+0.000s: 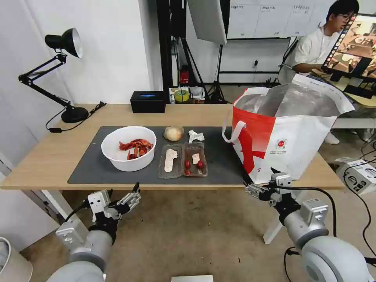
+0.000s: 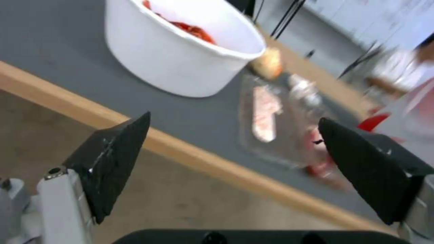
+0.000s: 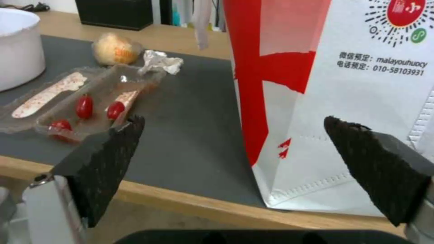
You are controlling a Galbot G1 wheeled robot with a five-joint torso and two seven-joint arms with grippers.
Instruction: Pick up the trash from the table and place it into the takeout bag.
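On the dark grey mat (image 1: pixel 219 164) of the table (image 1: pixel 47 156) stand a white bowl (image 1: pixel 128 148) of red shells, a clear clamshell tray (image 1: pixel 182 159) with red scraps, a beige ball (image 1: pixel 173 133) and a crumpled tissue (image 1: pixel 195 136). The takeout bag (image 1: pixel 290 133) stands open at the table's right end. My left gripper (image 1: pixel 123 190) hangs open below the front edge, in front of the bowl (image 2: pixel 181 64) and the tray (image 2: pixel 280 132). Open too, my right gripper (image 1: pixel 260 177) hovers at the front edge by the bag's lower corner (image 3: pixel 361 101), with the tray (image 3: pixel 86 101) to its left.
A black desk lamp (image 1: pixel 62 78) stands at the table's back left and a small black box (image 1: pixel 147 102) at the back middle. A white box (image 1: pixel 358 174) lies on the floor at the right. Bare floor lies between my arms.
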